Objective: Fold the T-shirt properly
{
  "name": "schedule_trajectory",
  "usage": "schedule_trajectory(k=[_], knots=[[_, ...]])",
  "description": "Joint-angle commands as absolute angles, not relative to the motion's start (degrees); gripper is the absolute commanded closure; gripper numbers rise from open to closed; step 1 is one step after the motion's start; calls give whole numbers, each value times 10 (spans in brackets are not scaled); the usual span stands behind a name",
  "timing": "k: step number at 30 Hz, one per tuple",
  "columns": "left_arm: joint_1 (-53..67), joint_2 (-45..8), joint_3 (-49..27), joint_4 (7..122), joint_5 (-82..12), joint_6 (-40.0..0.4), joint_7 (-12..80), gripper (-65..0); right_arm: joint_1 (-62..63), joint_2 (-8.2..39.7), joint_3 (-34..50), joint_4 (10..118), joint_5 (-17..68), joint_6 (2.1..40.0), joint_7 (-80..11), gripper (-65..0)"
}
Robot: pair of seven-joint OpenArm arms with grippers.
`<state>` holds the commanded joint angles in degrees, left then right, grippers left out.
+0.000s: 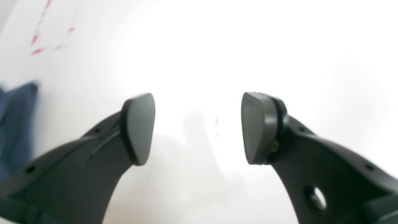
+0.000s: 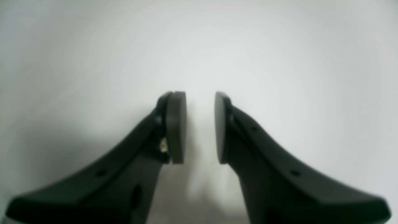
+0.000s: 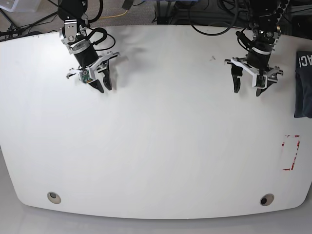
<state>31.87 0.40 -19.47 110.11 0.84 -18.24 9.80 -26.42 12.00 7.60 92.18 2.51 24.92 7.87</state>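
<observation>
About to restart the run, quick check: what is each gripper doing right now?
Left gripper: open wide, holding nothing; the T-shirt lies apart from it.
Right gripper: open with a narrow gap, holding nothing.

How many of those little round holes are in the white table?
2. One round hole sits near the table's front left corner, the other near its front right corner.
</observation>
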Motion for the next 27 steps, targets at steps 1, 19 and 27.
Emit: schedule_trajectory(k=[1,19,27], knots=[[341,15,-195,1110,7,-182,98,-397,-279,117,83,930,26,249,79,-144],[637,75,-199,1139,7,-182,99,-397,-521,95,95,1004,110,250,79,-144],[686,74,-199,1099,7,-183,99,-396,-633,93,91,1003,115,251,79,-144]])
